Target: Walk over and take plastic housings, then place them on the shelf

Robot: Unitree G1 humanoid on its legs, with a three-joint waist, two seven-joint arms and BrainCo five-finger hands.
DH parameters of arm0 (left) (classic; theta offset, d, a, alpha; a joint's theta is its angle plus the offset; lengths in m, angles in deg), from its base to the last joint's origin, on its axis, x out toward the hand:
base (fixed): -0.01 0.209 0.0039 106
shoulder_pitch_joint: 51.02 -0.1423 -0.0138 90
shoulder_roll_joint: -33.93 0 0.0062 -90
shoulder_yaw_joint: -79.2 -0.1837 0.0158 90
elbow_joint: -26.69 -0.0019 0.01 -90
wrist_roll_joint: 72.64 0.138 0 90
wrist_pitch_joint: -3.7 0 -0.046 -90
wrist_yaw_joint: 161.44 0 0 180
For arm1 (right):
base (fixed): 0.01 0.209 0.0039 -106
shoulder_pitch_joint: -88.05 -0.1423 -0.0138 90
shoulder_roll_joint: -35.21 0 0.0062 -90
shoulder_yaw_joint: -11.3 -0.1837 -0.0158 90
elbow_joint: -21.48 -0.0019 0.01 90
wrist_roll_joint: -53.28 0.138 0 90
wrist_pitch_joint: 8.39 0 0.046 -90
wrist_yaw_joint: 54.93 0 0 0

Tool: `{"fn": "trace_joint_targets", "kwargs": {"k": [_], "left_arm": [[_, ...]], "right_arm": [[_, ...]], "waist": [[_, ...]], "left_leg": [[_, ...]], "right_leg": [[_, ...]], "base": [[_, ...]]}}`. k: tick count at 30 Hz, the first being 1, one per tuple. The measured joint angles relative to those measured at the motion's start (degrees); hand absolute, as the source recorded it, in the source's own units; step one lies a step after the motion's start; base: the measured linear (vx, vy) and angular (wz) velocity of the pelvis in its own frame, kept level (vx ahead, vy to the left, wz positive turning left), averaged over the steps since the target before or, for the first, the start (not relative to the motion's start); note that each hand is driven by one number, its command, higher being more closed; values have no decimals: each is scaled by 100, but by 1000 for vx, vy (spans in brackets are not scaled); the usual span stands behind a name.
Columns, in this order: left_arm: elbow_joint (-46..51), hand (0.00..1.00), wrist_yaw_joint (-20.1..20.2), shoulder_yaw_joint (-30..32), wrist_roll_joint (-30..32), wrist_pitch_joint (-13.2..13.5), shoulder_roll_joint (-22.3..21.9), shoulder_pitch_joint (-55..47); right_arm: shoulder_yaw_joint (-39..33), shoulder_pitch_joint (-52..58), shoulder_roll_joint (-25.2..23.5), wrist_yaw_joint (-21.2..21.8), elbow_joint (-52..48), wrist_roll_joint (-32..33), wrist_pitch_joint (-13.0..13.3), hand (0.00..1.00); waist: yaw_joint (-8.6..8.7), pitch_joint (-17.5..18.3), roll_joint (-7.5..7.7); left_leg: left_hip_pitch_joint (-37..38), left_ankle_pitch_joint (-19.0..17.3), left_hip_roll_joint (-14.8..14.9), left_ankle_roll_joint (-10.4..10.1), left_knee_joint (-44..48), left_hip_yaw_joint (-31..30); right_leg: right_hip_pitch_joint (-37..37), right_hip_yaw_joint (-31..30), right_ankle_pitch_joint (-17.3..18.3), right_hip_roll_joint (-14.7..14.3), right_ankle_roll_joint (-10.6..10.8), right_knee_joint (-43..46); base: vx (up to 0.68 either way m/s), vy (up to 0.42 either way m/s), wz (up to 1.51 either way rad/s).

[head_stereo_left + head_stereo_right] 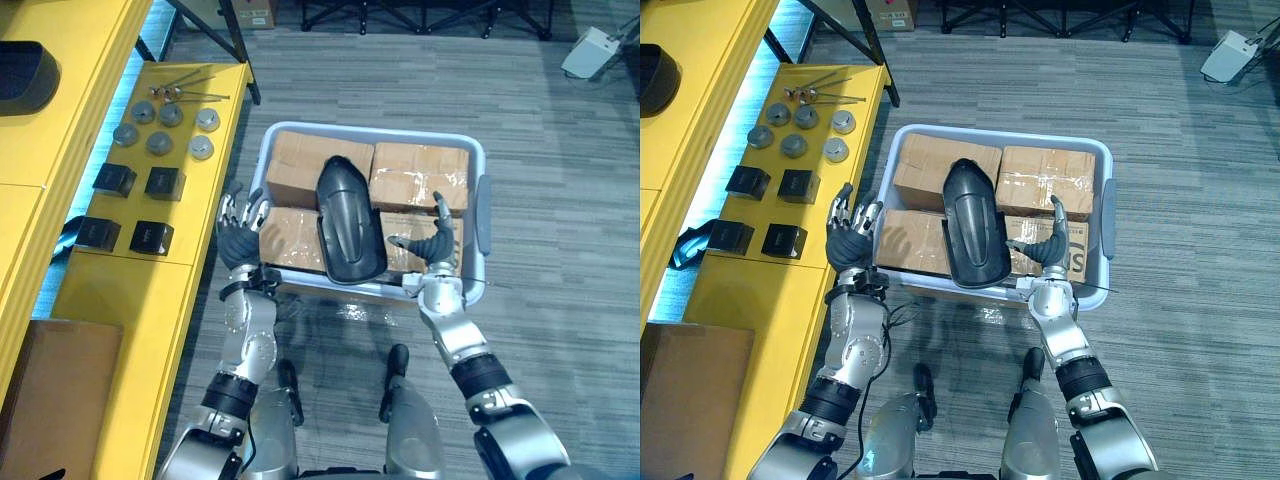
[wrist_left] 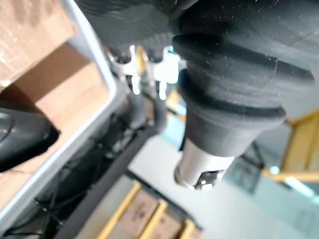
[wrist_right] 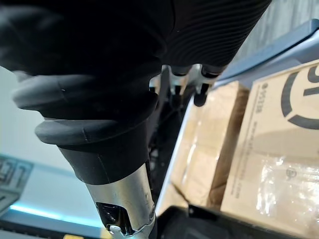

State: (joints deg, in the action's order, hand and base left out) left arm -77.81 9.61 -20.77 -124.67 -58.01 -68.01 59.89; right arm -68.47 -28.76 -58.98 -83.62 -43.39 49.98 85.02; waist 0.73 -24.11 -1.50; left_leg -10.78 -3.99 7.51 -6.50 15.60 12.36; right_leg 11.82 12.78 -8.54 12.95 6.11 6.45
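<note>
A black teardrop-shaped plastic housing (image 1: 348, 225) lies on top of brown cardboard boxes (image 1: 415, 175) inside a light grey tote (image 1: 370, 135) on the floor before me. My left hand (image 1: 238, 235) is open at the tote's near left corner, just outside the wall, with its fingers spread and pointing up. Over the near right rim my right hand (image 1: 435, 245) is open above a box, its thumb reaching toward the housing without touching it. In the left wrist view the housing (image 2: 20, 139) shows past the tote's rim (image 2: 94, 84).
A yellow shelf (image 1: 190, 290) runs along my left, carrying round metal parts (image 1: 160, 143), small black boxes (image 1: 164, 183) and a brown carton (image 1: 50, 390). Another dark housing (image 1: 25, 75) sits on its higher level. A white object (image 1: 595, 50) lies on the grey floor far right.
</note>
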Motion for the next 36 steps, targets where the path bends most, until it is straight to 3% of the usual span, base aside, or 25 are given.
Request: {"fn": "trace_joint_targets", "kwargs": {"k": [6,8,9,10,13,15,20,27,28,30,33,36], "left_arm": [[250,0,1738,36,-1925,-64,-6,-113],[488,0,2637,68,-2757,-331,-14,-186],[561,100,2852,79,-2937,-416,-20,-217],[699,100,3386,111,-3394,-696,-47,-254],[1013,100,4318,160,-4052,-1260,-70,-305],[1131,100,4548,215,-4189,-1395,-111,-334],[1796,100,4802,342,-4177,-946,-387,-762],[2354,100,4788,498,-4130,-956,-516,-1499],[2430,0,4776,525,-4130,-975,-517,-1618],[2500,0,4728,593,-4129,-1027,-520,-1745],[2517,0,4528,878,-3937,-1429,-551,-2011],[2518,0,4467,927,-3683,-1581,-582,-2177]], "right_arm": [[-19,283,-3,-19,-210,-30,15,0],[-73,414,-34,-22,-241,-31,33,0],[-83,457,-39,-22,-251,-31,36,0],[-129,582,-41,-42,-355,-34,55,0],[-183,825,-75,-166,-658,-91,247,0],[-260,920,-135,-211,-710,-98,312,0],[-438,1412,-322,-296,-1007,-100,419,0],[-529,2198,-634,-471,-1305,-98,422,0],[-569,2362,-691,-498,-1386,-99,443,0],[-656,2531,-746,-496,-1388,-99,463,0],[-800,2727,-786,-497,-1388,-101,470,0],[-854,2831,-813,-492,-1388,-101,483,0]], "waist": [[0,0,0],[16,-1,0],[17,-1,0],[23,-1,0],[27,-2,1],[30,-2,1],[64,64,9],[51,612,26],[60,728,32],[56,869,51],[52,980,71],[38,1124,90]], "left_leg": [[13,-21,-6,5,-41,22],[129,-12,-17,-1,-124,48],[166,-13,-15,-2,-131,51],[222,-15,-15,-4,-158,49],[292,-17,-24,-5,-232,64],[368,-11,-33,-8,-311,75],[622,0,-57,-27,-528,89],[1092,-6,-88,-47,-854,233],[1162,-8,-114,-50,-934,232],[1192,-14,-121,-55,-955,242],[1406,-13,-136,-56,-1069,262],[1428,-6,-148,-62,-1120,264]], "right_leg": [[0,-14,3,8,4,-21],[-80,-23,3,8,4,-56],[-118,-21,2,2,4,-79],[-189,-8,4,-2,6,-116],[-237,-6,6,-2,15,-143],[-311,11,1,-7,23,-213],[-547,101,22,-20,57,-375],[-938,123,31,-45,92,-649],[-1006,131,44,-35,120,-698],[-1029,132,58,-30,139,-710],[-1199,136,72,-31,158,-760],[-1210,138,67,-33,165,-792]], "base": [[0,1,-1],[15,7,-4],[33,7,-1],[0,0,0],[11,3,0],[37,7,0],[65,5,2],[92,9,-5],[51,13,-5],[24,5,0],[-7,2,-2],[0,0,0]]}}
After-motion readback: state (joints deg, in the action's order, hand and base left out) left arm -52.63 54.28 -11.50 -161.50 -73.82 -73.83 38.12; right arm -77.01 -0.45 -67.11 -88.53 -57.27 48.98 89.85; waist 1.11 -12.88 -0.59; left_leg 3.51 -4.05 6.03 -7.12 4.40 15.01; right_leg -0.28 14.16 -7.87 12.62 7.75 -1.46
